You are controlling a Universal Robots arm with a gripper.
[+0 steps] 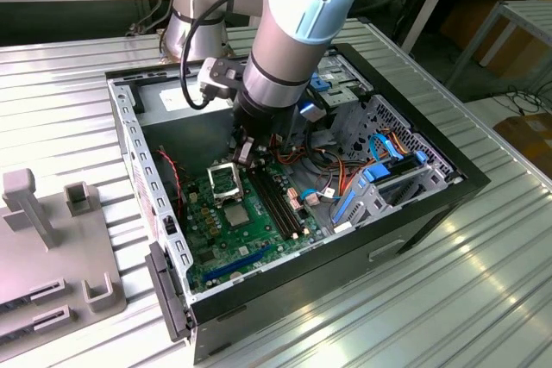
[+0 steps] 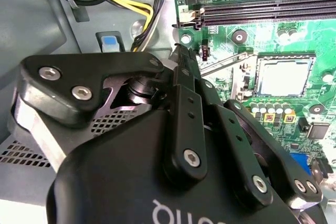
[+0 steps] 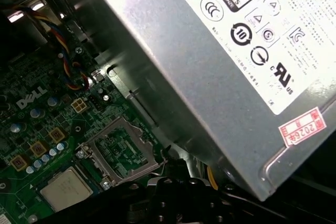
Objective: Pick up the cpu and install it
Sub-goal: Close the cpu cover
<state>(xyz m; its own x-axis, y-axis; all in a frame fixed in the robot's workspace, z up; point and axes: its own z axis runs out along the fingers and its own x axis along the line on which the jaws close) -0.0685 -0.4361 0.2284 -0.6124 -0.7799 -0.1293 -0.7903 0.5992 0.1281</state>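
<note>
The claw point(image 1: 244, 151) hangs inside the open computer case point(image 1: 431, 187), just above the green motherboard point(image 1: 226, 239) and next to the square socket point(image 1: 226, 180). Its fingers are closed, and nothing can be seen held between them. In the second wrist view the black links of the claw point(image 2: 181, 72) point toward the board.

The cpu point(image 2: 283, 77) lies flat in its seat on the board with its silvery top up; in the first wrist view the cpu point(image 3: 65, 187) sits just beside the raised metal frame of the socket point(image 3: 122, 151). The long memory slots point(image 2: 262, 1) lie near it. The grey power supply point(image 3: 210, 66) stands close over the socket. The case rests on a ribbed metal counter point(image 1: 69, 109), and a grey fixture point(image 1: 52, 247) lies at the exterior view's left.
</note>
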